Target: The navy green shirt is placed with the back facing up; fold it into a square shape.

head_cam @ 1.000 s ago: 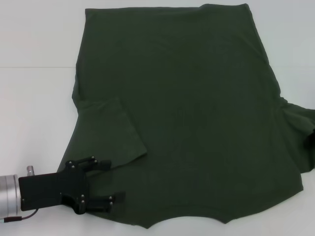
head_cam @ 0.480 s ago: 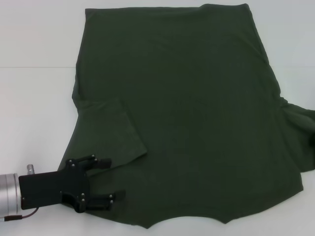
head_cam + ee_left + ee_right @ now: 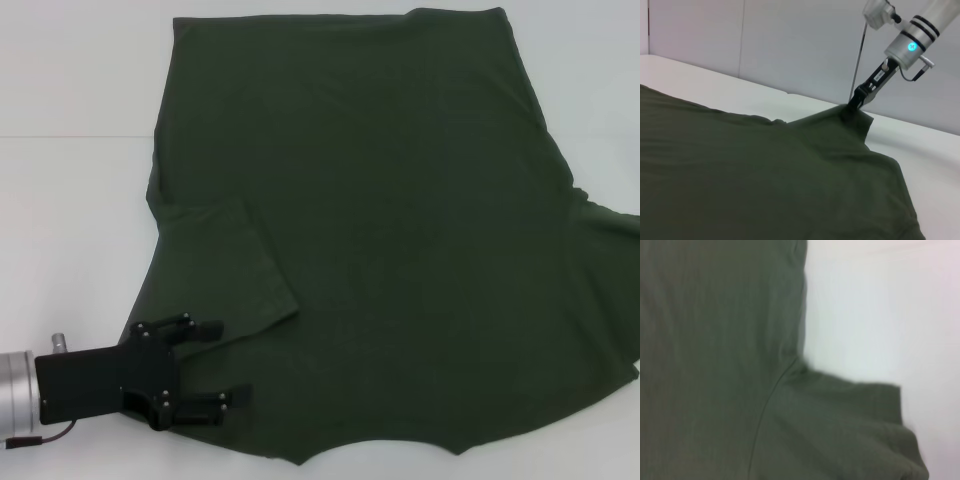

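The navy green shirt [image 3: 380,200] lies spread on the white table, its left sleeve [image 3: 225,265] folded in over the body. My left gripper [image 3: 222,365] is open, low over the shirt's near left edge, with one finger [image 3: 205,329] above the folded sleeve's near edge. My right gripper is outside the head view. It shows far off in the left wrist view [image 3: 856,106], shut on the shirt's right sleeve [image 3: 852,117] and holding it raised in a peak. The right wrist view shows that sleeve [image 3: 840,430] and its seam from above.
The white table [image 3: 70,200] has bare room to the left of the shirt and a strip along the front edge. A pale wall [image 3: 790,45] stands behind the table. The shirt's right sleeve [image 3: 610,260] runs to the head view's right edge.
The shirt's right sleeve, bunched at the right edge before, is now drawn out flatter to the right. My left gripper has slipped slightly left and nearer.
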Robot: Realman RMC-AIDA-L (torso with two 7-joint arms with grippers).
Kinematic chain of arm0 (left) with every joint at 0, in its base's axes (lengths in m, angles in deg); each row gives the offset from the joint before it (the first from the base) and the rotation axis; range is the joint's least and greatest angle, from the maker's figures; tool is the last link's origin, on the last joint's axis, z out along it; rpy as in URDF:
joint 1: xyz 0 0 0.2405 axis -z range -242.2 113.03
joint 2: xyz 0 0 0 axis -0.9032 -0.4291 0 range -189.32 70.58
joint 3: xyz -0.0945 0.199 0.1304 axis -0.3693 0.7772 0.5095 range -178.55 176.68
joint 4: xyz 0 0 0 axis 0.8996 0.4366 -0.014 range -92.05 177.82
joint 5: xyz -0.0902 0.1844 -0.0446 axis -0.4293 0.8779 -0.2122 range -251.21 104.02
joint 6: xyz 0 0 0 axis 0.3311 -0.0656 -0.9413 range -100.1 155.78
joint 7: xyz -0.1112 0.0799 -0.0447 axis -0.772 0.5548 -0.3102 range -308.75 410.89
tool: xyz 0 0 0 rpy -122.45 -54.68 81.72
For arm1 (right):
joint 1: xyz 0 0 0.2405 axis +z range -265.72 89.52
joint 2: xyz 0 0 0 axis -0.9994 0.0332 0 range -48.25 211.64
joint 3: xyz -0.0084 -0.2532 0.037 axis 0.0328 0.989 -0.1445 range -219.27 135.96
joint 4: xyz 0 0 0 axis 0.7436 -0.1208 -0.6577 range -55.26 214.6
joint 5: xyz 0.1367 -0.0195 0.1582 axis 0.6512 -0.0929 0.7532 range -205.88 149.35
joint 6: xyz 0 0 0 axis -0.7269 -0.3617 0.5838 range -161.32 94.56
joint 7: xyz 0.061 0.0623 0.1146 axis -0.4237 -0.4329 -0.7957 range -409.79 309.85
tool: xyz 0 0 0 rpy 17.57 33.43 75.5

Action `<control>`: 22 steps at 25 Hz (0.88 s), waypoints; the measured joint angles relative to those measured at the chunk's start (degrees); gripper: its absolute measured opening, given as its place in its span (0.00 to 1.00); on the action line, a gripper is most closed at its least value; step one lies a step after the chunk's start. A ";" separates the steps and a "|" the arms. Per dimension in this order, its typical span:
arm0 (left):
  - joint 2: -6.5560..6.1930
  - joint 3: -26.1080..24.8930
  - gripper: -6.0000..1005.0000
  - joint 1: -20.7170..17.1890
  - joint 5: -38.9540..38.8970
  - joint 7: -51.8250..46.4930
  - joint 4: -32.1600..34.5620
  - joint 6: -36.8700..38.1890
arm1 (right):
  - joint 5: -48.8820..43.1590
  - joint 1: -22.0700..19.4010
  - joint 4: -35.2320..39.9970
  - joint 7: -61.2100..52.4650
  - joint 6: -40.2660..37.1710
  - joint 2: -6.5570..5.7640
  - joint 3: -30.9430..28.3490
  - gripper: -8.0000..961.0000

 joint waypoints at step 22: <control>-0.04 -0.01 0.90 -0.33 0.31 -0.20 0.00 -0.05 | 2.95 9.77 1.14 0.59 -2.56 5.05 18.30 0.03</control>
